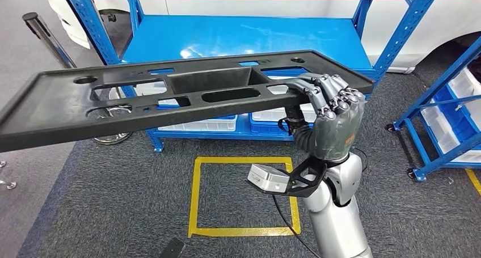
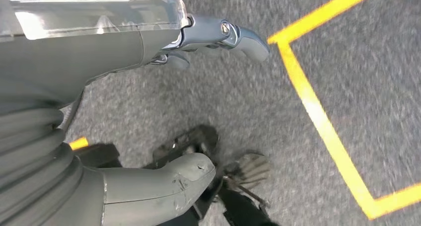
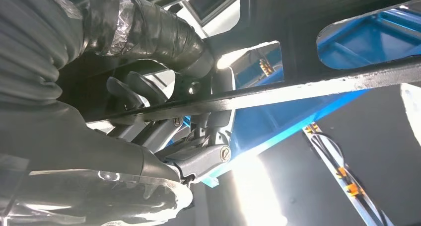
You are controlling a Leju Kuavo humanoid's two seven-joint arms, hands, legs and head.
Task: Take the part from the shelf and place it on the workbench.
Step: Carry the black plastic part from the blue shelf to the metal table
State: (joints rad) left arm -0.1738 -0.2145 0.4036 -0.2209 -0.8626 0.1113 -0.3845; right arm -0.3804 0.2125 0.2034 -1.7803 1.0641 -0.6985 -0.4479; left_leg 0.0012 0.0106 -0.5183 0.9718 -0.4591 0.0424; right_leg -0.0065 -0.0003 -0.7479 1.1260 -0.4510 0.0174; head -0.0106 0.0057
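One robot hand, the right, grips the black part at one end, level above the floor, to carry it clear of the blue shelf.

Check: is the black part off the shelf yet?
Off: the right hand holds the black part in the air, before the blue shelf.

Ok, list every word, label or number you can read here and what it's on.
None can be read.
The black part in the right hand: no lettering shows.
The blue shelf and white bins: no labels visible.
The yellow floor tape: plain lines, no text.
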